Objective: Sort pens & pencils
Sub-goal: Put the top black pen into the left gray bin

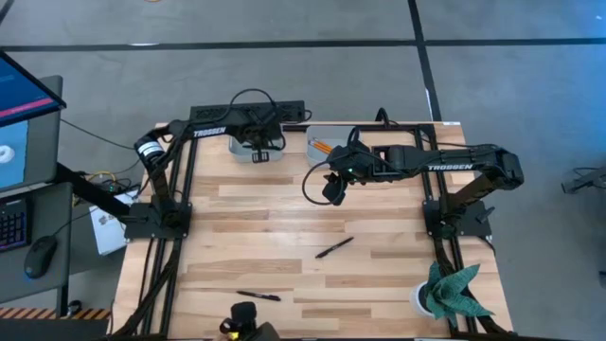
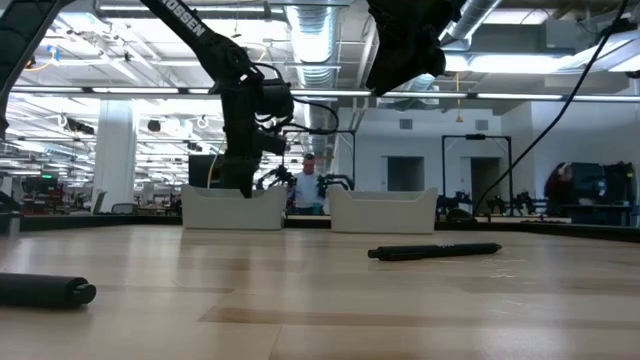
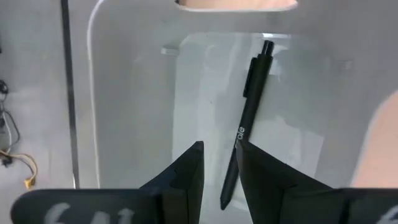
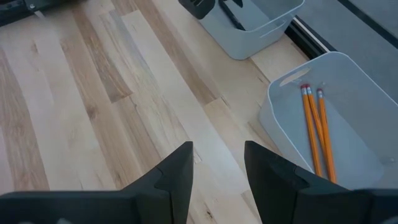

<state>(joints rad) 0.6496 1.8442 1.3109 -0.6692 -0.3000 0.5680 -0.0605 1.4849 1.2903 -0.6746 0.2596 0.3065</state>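
A: Okay, pens first, where are they?

B: First pen (image 3: 249, 118) lies flat on the floor of the left bin (image 3: 124, 93), at the back edge of the table (image 1: 246, 218). Second pen (image 1: 334, 247) lies loose on the wood, right of centre and slanted. Third pen (image 1: 258, 296) is near the front edge, almost level with it. Those two are well apart.

A: Pencils?

B: Three pencils (image 4: 311, 130) are in the right bin (image 4: 286, 124), side by side and nearly parallel, erasers toward the same end. The two bins sit just beside each other along the back.

A: Left claw?

B: Left gripper (image 3: 220, 146) hangs right over the left bin, pointing down into it. Fingers stand a little apart. The first pen lies below them on the bin floor, not pinched, so it's released. The pen's lower end shows between the fingertips in the wrist view.

A: Right claw?

B: Right gripper (image 4: 217, 146) is up in the air over bare wood, just in front of the right bin. Fingers parted, nothing between them.

A: Anything else?

B: A green plant (image 1: 453, 289) stands at the front right corner. A monitor (image 1: 24, 114), keyboard (image 1: 11, 225) and mouse (image 1: 40, 256) sit on a desk off the left side. A person (image 2: 308, 180) shows far back in the room in the low view.
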